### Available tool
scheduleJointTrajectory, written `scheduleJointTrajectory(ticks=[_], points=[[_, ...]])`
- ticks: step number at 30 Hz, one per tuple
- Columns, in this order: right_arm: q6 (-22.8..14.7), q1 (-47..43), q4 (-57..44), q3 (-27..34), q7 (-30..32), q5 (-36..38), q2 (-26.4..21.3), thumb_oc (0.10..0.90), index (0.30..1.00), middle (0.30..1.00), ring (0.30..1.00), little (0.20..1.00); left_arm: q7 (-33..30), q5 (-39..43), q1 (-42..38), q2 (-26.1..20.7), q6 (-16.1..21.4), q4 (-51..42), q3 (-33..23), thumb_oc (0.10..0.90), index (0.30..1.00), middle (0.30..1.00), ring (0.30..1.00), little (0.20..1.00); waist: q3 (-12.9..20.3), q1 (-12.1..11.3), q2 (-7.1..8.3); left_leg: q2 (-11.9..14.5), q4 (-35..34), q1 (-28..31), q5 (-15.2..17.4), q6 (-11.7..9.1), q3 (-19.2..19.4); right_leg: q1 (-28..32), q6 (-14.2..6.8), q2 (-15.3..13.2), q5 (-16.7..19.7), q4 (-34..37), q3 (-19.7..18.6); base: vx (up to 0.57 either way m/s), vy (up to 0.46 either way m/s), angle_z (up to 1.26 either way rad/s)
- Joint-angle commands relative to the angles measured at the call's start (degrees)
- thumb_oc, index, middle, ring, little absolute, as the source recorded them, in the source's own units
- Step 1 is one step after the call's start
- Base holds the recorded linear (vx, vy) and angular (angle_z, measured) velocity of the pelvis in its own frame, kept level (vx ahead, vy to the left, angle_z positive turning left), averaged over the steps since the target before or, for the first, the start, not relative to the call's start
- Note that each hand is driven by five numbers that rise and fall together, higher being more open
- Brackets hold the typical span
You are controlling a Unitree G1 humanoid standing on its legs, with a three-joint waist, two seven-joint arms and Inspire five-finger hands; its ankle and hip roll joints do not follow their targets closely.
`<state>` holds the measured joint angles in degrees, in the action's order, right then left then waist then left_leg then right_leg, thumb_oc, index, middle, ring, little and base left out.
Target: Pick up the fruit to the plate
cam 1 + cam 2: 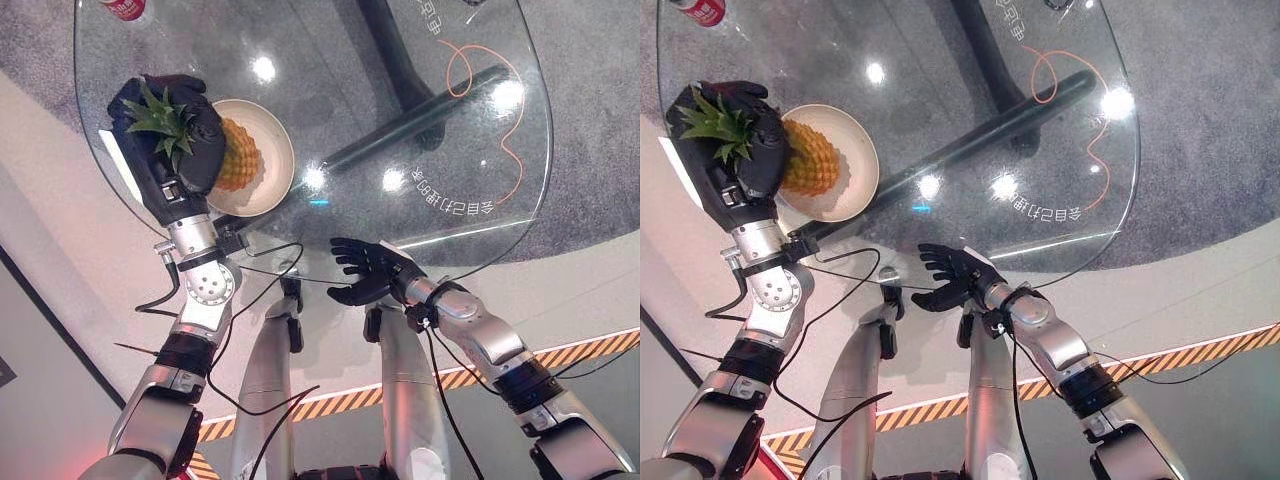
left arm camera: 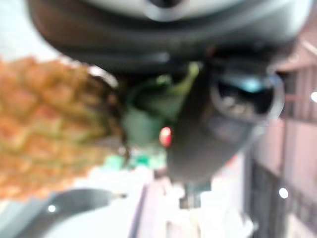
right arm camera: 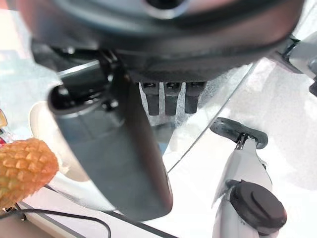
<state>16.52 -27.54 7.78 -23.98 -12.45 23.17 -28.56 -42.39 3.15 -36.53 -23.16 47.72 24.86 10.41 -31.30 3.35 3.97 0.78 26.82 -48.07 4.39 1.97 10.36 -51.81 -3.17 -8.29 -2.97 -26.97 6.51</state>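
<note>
The left hand [image 1: 165,135] has its fingers curled round the leafy top of the pineapple [image 1: 238,155], which hangs over the plate [image 1: 275,150]. It looks heavy, bumpy and stiff, so grip it near the leaves. The right hand [image 1: 365,270], away from the plate, is open and empty

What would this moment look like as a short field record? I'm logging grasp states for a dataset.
fruit: pineapple, held by its leafy crown, body over the plate
plate: cream plate on the glass table, near its left edge
left hand: left hand curled round the pineapple's crown
right hand: right hand open at the table's near edge, holding nothing
other: red can at the far left
</note>
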Motion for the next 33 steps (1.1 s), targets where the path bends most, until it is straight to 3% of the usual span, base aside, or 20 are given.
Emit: scheduleJointTrajectory(ticks=[1, 14, 24, 33], points=[[-0.21, 2.22, -4.26, -1.74, -3.44, 1.70, -1.24, 0.800, 0.900, 0.900, 0.900, 0.900, -6.94, -8.17, -5.60, -1.47, 6.53, -3.01, -1.86, 0.100, 0.300, 0.300, 0.300, 0.200, 1.50, -0.94, -1.60, -6.36, -1.56, -0.81, 0.42, -1.55, -0.03, -0.12, -0.96, 5.63, 3.72, 1.32, 3.09, -0.01, 0.077, -0.11], [-1.33, 2.54, -4.48, -1.95, -2.13, 2.16, -1.96, 0.800, 0.900, 0.900, 0.900, 0.900, -20.62, -17.67, -8.11, -3.79, 2.73, 1.84, 0.09, 0.100, 0.300, 0.300, 0.300, 0.200, 1.50, 0.15, -1.21, -6.48, -1.29, -4.71, -0.87, -2.15, 0.18, -3.88, -0.54, 6.50, 4.69, 1.23, 2.90, -0.01, 0.038, -0.02], [-2.46, 1.63, -3.56, -2.55, -1.97, 2.22, -1.79, 0.800, 0.900, 0.900, 0.900, 0.900, -20.31, -13.59, -10.00, -4.35, 0.56, 6.79, 1.65, 0.100, 0.300, 0.300, 0.300, 0.200, 1.50, 0.58, -0.35, -6.42, -1.52, -6.00, -1.53, -2.33, -0.15, -5.23, -0.66, 7.09, 5.33, 1.27, 2.89, 0.00, 0.006, 0.00], [-3.29, 0.96, -2.38, -3.49, -1.99, 2.39, -1.51, 0.800, 0.900, 0.900, 0.900, 0.900, -20.31, -10.69, -10.90, -5.23, 1.40, 9.42, 1.72, 0.100, 0.300, 0.300, 0.300, 0.200, 1.50, 0.87, 0.22, -6.06, -2.17, -6.03, -1.91, -2.68, -0.20, -5.32, -0.70, 7.28, 5.78, 1.94, 3.06, 0.00, 0.000, 0.00]])
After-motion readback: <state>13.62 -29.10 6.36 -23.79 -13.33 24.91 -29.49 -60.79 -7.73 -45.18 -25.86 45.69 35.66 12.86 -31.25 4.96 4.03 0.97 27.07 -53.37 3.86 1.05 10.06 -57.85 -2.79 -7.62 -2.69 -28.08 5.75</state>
